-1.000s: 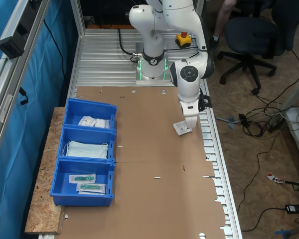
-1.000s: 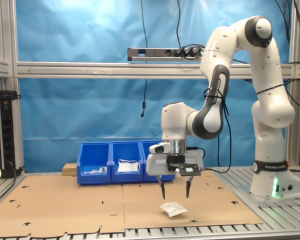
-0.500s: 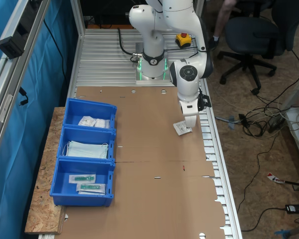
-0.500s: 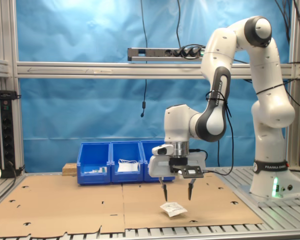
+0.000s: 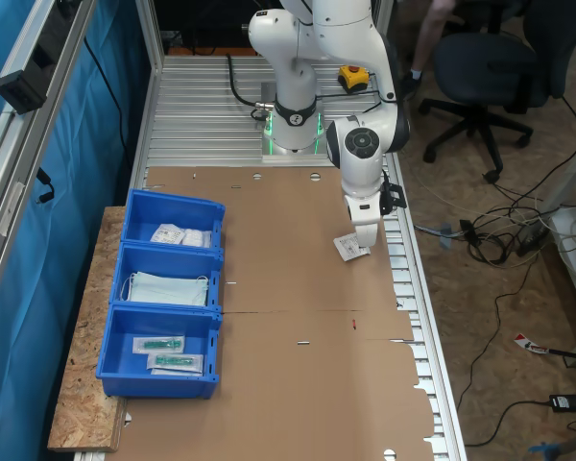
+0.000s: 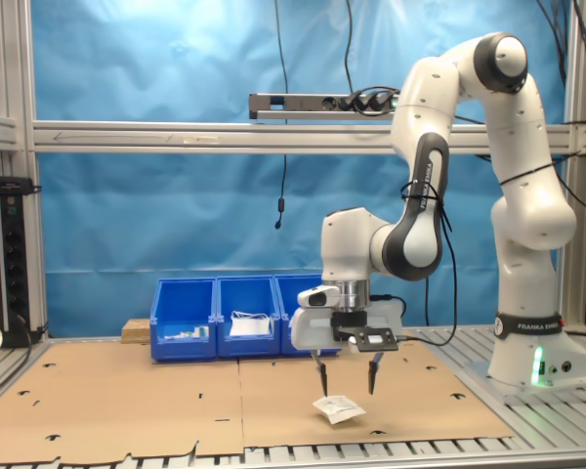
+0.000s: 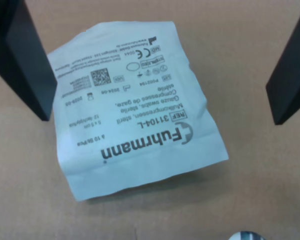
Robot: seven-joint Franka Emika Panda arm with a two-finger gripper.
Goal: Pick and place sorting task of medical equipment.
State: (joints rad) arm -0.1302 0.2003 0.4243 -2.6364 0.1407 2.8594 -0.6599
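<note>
White arm bends down, its hand (image 6: 347,379) spread open, empty, fingers pointing down just above the packet (image 6: 338,408).

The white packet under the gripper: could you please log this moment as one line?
phase: pre-grasp | gripper: open, straddling white packet | packet: flat on cardboard, ungrasped | blue bins: side by side

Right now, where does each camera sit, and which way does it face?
First exterior view: high above the far end of the table, looking down at the cardboard mat, blue bins and arm base.
Second exterior view: low at the table's side, facing the blue curtain; the whole arm and open gripper show.
Wrist view: on the wrist, looking straight down between two dark fingers at the white packet.
Shared: all three show the packet on the mat under the gripper.
</note>
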